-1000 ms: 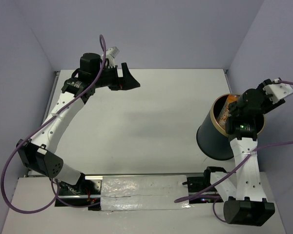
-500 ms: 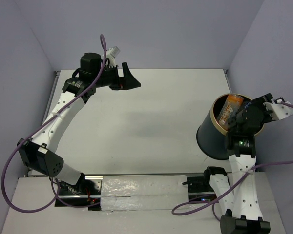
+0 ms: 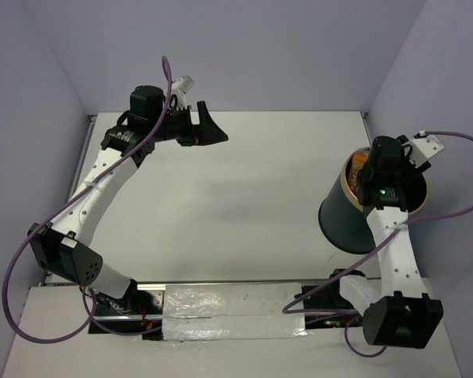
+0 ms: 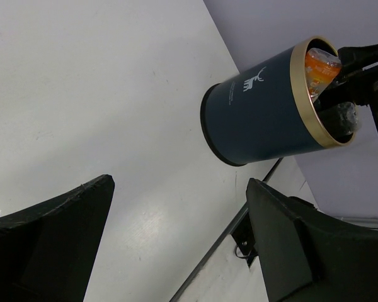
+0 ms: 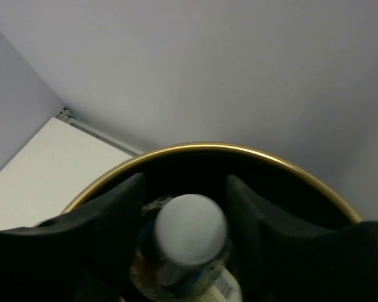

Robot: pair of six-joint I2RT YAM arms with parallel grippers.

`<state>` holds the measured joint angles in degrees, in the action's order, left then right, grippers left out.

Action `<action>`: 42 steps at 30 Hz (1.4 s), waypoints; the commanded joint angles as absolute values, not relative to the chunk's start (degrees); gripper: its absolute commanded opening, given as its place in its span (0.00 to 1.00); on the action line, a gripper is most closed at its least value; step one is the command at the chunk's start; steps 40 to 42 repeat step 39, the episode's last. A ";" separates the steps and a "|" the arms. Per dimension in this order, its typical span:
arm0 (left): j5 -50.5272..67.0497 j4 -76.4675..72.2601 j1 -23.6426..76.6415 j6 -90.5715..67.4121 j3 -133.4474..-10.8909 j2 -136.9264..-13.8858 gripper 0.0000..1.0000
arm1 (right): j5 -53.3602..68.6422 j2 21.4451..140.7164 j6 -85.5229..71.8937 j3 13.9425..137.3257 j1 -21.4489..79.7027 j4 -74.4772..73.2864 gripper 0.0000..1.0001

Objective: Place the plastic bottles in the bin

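Observation:
The bin (image 3: 345, 224), a navy bucket with a gold rim, stands at the table's right edge. It also shows in the left wrist view (image 4: 258, 107). An orange bottle (image 3: 358, 160) lies inside it, seen too in the left wrist view (image 4: 320, 68). My right gripper (image 3: 377, 178) reaches into the bin's mouth. In the right wrist view this gripper (image 5: 186, 217) is opening around a clear blue-labelled bottle (image 5: 190, 231), whose white cap faces the camera, inside the rim (image 5: 208, 147). My left gripper (image 3: 219, 131) is open and empty, high over the far left of the table (image 4: 82, 94). Other bottles are hidden.
Purple walls close in the table at the back and sides; the bin sits close to the right wall. A foil-covered strip (image 3: 229, 311) and the arm bases lie along the near edge.
My right wrist swung out to the bin's right side, then back down into its mouth. The orange bottle, plain in the bin half a second ago, is mostly covered. The left arm has not moved.

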<state>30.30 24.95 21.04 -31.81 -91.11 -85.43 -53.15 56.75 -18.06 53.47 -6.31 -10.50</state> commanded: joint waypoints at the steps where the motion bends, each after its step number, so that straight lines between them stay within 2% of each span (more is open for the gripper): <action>1: 30.94 23.56 20.92 -31.55 -91.32 -84.11 0.99 | -51.42 54.06 -19.42 56.60 -6.50 -22.15 0.66; 3: 31.20 23.29 20.92 -31.73 -91.14 -84.29 0.99 | -50.63 53.88 -19.42 59.83 -6.50 -24.68 0.86; 6: 31.64 22.77 20.92 -32.08 -90.97 -84.55 0.99 | -50.89 54.49 -19.69 65.97 -6.59 -29.95 0.93; 13: 30.68 23.03 21.01 -31.82 -91.23 -84.37 0.99 | -44.31 53.78 -16.35 82.86 -6.50 -39.36 1.00; 17: 27.26 25.31 20.92 -30.50 -93.51 -84.29 0.99 | -31.40 59.39 -15.29 97.86 -6.50 -50.87 1.00; 20: 24.01 28.47 20.83 -28.66 -96.40 -84.29 0.99 | -23.68 62.13 -15.82 104.04 -6.50 -56.31 1.00; 30: 12.14 33.66 15.65 -26.54 -101.43 -79.20 0.99 | -3.62 62.49 -17.49 97.30 -6.15 -52.74 1.00; 42: 8.00 33.66 12.13 -25.93 -99.67 -74.44 0.99 | -2.81 62.93 -18.63 90.35 -5.27 -48.43 1.00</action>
